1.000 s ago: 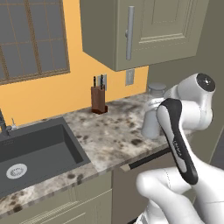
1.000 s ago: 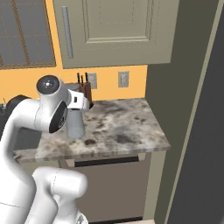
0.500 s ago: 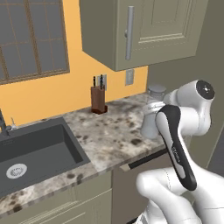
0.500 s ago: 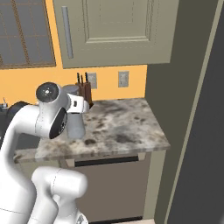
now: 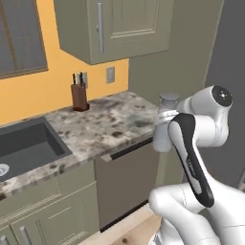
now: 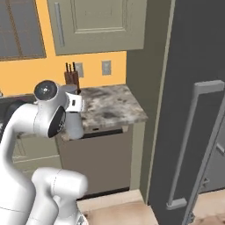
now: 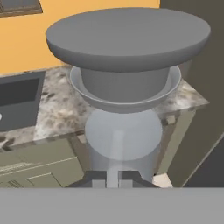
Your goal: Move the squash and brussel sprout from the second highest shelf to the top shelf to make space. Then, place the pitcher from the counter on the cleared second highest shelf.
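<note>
The pitcher [image 7: 124, 83], a pale grey cylinder with a darker grey lid, hangs in the air in front of the counter, and my gripper [image 7: 113, 178] is shut on its side. In the left base view the pitcher [image 5: 164, 129] sits against my hand, level with the worktop. From the right base view the pitcher's lower part hangs below my gripper [image 6: 75, 105], in front of the counter [image 6: 112, 105]. The squash, the brussel sprout, the top shelf and the second highest shelf are out of view.
A brown knife block [image 5: 79, 95] stands by the orange wall, and the dark sink [image 5: 26, 143] lies to the left. Wall cabinets [image 5: 110, 26] hang above the counter. A tall dark grey fridge door [image 6: 189, 88] with a long handle [image 6: 197, 145] stands at the right.
The whole picture has shifted: the base has moved back and to the right, away from the counter. The pitcher stays in my shut gripper and now hangs in front of the counter.
</note>
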